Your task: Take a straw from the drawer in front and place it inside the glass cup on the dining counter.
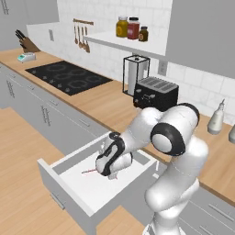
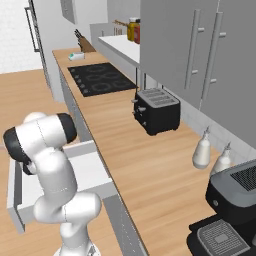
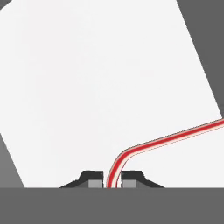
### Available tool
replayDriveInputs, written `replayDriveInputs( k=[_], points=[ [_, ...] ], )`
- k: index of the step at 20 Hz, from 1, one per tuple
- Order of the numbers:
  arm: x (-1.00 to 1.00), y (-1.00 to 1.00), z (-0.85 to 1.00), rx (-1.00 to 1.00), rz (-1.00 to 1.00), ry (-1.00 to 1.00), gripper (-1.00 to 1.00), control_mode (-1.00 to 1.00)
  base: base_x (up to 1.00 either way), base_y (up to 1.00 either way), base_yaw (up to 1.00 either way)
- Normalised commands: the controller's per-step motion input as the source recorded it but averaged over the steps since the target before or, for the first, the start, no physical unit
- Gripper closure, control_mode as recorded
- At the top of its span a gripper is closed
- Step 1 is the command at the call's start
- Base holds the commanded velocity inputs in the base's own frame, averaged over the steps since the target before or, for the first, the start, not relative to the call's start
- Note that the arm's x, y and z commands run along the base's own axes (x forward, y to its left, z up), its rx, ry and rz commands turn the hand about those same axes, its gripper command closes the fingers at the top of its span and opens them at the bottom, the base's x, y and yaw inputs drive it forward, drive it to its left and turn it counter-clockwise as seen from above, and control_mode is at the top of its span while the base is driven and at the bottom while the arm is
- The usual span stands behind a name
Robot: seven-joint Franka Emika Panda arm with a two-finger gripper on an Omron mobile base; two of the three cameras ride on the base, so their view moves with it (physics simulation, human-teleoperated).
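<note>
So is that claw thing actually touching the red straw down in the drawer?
Touching. In the hand view the gripper has its jaws shut on the straw near its bend, over the drawer's white floor.

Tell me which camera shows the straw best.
The hand view: the straw runs red across the white drawer floor, its bent end pinched in the shut gripper. The left base view shows a thin sliver beside the hand.

Drawer [image 1: 92,193] pulled out below wall-side counter [image 1: 105,103]. Straw [image 3: 170,139] inside drawer, on its floor, bent end between fingertips [image 3: 94,180] of gripper [image 3: 112,181]. On counter: toaster [image 1: 155,94] right of cooktop [image 1: 69,75], paper towel holder [image 1: 136,73] behind toaster.
</note>
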Motion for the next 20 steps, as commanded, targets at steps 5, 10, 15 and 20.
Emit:
replayDriveInputs(
  k=[5, 10, 15, 20],
  points=[
    [0.22, 0.05, 1.00, 0.16, 0.00, 0.00, 1.00, -1.00, 0.00, 0.00, 0.00],
    [0.30, 0.06, 1.00, 0.06, 0.00, 0.00, 1.00, -1.00, 0.00, 0.00, 0.00],
    [0.26, 0.16, 1.00, 0.00, 0.00, 0.00, 1.00, -1.00, 0.00, 0.00, 0.00],
    [0.28, 0.26, 1.00, 0.00, 0.00, 0.00, 1.00, -1.00, 0.00, 0.00, 0.00]
  ],
)
